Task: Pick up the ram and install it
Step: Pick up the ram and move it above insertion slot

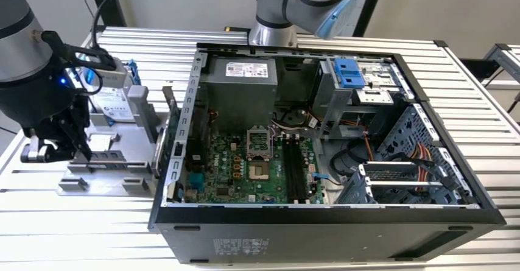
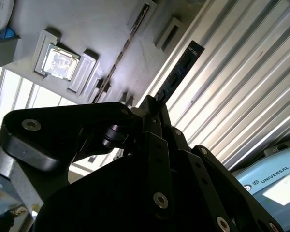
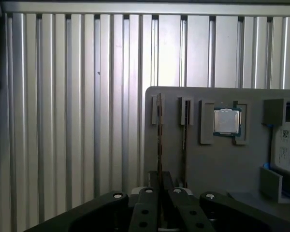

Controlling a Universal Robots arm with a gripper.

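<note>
Gripper (image 3: 159,178) clamped on the ram (image 2: 178,70), a thin stick held edge-on and reaching out past the fingertips, grey holder (image 3: 222,164) beneath, second stick (image 3: 184,145) just beside, processor chip (image 3: 226,121) further along, computer case (image 1: 325,131) well apart

The fixture plate (image 1: 106,183) lies on the tabletop (image 1: 81,234), at the exterior view's left of the open computer case (image 1: 325,222), with the hard drive (image 1: 114,103) at its far end. The gripper (image 1: 77,152) stands over the plate's near end. In the first wrist view the ram (image 3: 159,140) is held edge-on in the gripper, and a processor (image 3: 226,121) lies in a recess of the plate, apart from it.
</note>
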